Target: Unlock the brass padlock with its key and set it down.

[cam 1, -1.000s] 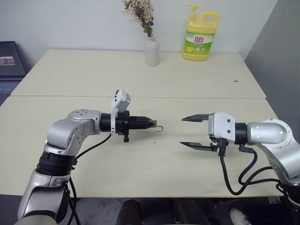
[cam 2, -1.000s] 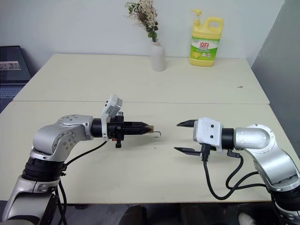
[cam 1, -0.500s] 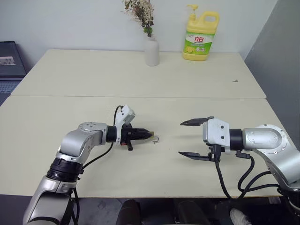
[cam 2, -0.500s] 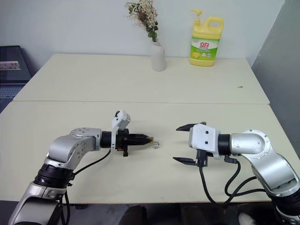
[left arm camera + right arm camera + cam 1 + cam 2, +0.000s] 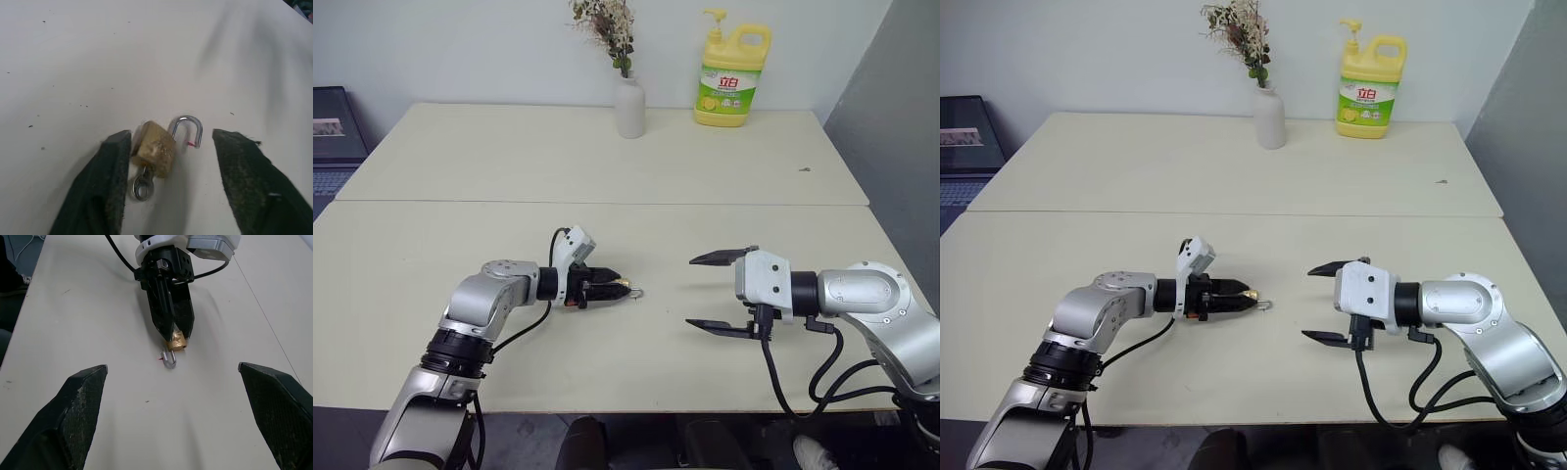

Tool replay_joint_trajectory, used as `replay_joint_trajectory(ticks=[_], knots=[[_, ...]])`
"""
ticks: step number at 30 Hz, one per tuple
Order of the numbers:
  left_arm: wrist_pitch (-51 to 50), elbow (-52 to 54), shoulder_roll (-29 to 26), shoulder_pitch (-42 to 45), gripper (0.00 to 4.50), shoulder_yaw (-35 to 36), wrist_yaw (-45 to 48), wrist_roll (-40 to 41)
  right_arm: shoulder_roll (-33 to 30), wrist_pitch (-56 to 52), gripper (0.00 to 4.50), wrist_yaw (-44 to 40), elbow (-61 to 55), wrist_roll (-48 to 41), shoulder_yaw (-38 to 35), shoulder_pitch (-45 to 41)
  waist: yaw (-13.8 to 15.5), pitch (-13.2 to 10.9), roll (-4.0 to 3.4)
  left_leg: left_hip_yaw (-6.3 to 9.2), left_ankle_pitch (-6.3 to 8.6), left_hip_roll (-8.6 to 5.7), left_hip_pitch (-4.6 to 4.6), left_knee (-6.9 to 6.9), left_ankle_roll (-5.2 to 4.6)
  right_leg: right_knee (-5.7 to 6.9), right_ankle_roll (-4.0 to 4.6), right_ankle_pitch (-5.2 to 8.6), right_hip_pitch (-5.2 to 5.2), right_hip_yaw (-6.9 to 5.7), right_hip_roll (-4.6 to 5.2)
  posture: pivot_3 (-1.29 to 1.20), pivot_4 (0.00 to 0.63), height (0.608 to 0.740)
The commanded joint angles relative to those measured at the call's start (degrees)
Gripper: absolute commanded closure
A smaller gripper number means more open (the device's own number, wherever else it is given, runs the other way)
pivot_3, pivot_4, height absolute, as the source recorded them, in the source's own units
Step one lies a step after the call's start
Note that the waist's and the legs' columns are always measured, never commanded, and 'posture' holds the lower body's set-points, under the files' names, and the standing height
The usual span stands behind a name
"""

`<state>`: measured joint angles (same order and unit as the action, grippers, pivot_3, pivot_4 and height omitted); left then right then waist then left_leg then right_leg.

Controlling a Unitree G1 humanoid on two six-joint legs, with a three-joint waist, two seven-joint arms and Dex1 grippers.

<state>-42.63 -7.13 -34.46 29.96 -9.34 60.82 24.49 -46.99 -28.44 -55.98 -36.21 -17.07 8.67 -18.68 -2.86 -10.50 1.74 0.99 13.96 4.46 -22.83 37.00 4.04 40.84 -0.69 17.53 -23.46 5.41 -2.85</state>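
Pale table bears the padlock, shackle sprung, key in, between the left gripper's parted jaws; right gripper gapes empty; only withdrawal remains.

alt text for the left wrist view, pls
A small brass padlock lies on a pale table between the two black fingers of the left hand, which stand open. Its silver shackle is swung open, and a key sticks out of the lock's body.
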Motion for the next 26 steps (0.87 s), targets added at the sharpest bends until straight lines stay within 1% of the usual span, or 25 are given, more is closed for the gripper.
replay_joint_trajectory(ticks=[1, 5, 8, 10, 13, 17, 19, 21, 23, 26], knots=[[1.5, 1.1, -1.0, 1.1, 0.6, 2.0, 1.3, 0.4, -0.4, 0.4, 0.0, 0.2, -1.8, -0.2, -0.3, 0.3, 0.0, 0.0, 0.0, 0.0, 0.0, 0.0, 0.0, 0.0, 0.0, 0.0, 0.0, 0.0, 0.0, 0.0, 0.0, 0.0, 0.15, 0.74], [4.8, 3.6, -3.1, 0.3, 0.6, 5.5, 1.2, 0.6, -0.6, 0.4, 0.0, 0.2, -1.7, 0.1, -0.3, 1.0, 0.0, 0.0, 0.0, 0.0, 0.0, 0.0, 0.0, 0.0, 0.0, 0.0, 0.0, 0.0, 0.0, 0.0, 0.0, 0.0, 0.15, 0.74], [8.9, 7.8, -6.9, -1.9, 0.6, 6.8, 2.5, -0.7, -1.2, 0.6, 0.0, -0.3, -1.4, 0.2, -0.2, 1.8, -0.1, 0.0, 0.0, 0.01, 0.0, 0.01, 0.0, -0.01, 0.0, -0.01, 0.0, 0.0, 0.0, 0.01, 0.0, 0.0, 0.15, 0.74], [11.8, 11.0, -10.5, -4.6, 0.6, 7.9, 3.4, -1.7, -1.6, 0.9, 0.0, -0.9, -0.7, 0.3, 0.0, 2.0, -0.2, 0.0, 0.0, -0.02, 0.0, 0.01, 0.01, -0.03, 0.0, -0.03, 0.0, 0.0, -0.01, 0.04, 0.01, 0.0, 0.15, 0.74], [14.3, 14.1, -13.1, -7.2, 0.6, 9.5, 1.5, -3.3, -1.9, 1.3, 0.0, -1.2, 0.2, 0.1, -0.1, 1.9, -0.2, 0.0, 0.0, -0.03, 0.0, 0.02, 0.02, -0.03, 0.0, -0.03, 0.0, 0.0, -0.01, 0.05, 0.03, 0.0, 0.15, 0.74], [18.5, 18.5, -18.0, -11.7, 0.6, 11.1, 5.1, -3.9, -2.5, 1.1, 0.0, -2.8, 1.9, -1.1, -0.6, 1.8, -0.2, 0.0, 0.0, -0.04, 0.0, 0.03, 0.0, -0.02, 0.01, -0.03, -0.01, 0.0, -0.01, 0.03, 0.04, 0.0, 0.15, 0.74], [18.7, 20.3, -19.9, -14.4, 0.6, 12.5, 6.3, -2.8, -2.4, 1.0, 0.0, -3.6, 3.2, -1.7, -0.7, 1.6, -0.3, 0.0, 0.0, -0.06, 0.0, 0.03, 0.01, -0.03, 0.0, -0.04, -0.01, 0.01, -0.03, 0.03, 0.04, 0.0, 0.15, 0.74], [16.2, 22.2, -20.8, -16.2, 0.6, 14.1, 6.2, -0.6, -2.3, 1.1, 0.0, -4.2, 4.3, -2.0, -0.5, 1.0, -0.3, 0.0, -0.01, -0.09, 0.0, 0.04, 0.02, -0.04, 0.0, -0.04, 0.0, 0.01, -0.04, 0.04, 0.04, 0.0, 0.15, 0.74], [15.1, 23.1, -20.4, -16.8, 0.6, 15.2, 5.5, 0.5, -2.2, 1.4, 0.0, -4.6, 5.1, -1.9, -0.3, 0.4, -0.3, 0.0, -0.01, -0.09, 0.0, 0.05, 0.01, -0.03, 0.0, -0.04, 0.0, 0.01, -0.04, 0.04, 0.04, 0.0, 0.15, 0.74], [17.1, 23.6, -20.2, -18.1, 0.6, 15.9, 6.4, 0.9, -1.8, 2.1, 0.0, -5.4, 6.3, -1.5, 0.4, -0.7, -0.3, 0.0, -0.01, -0.09, 0.0, 0.05, 0.01, -0.03, 0.0, -0.03, -0.01, 0.01, -0.04, 0.02, 0.04, 0.0, 0.15, 0.74]])
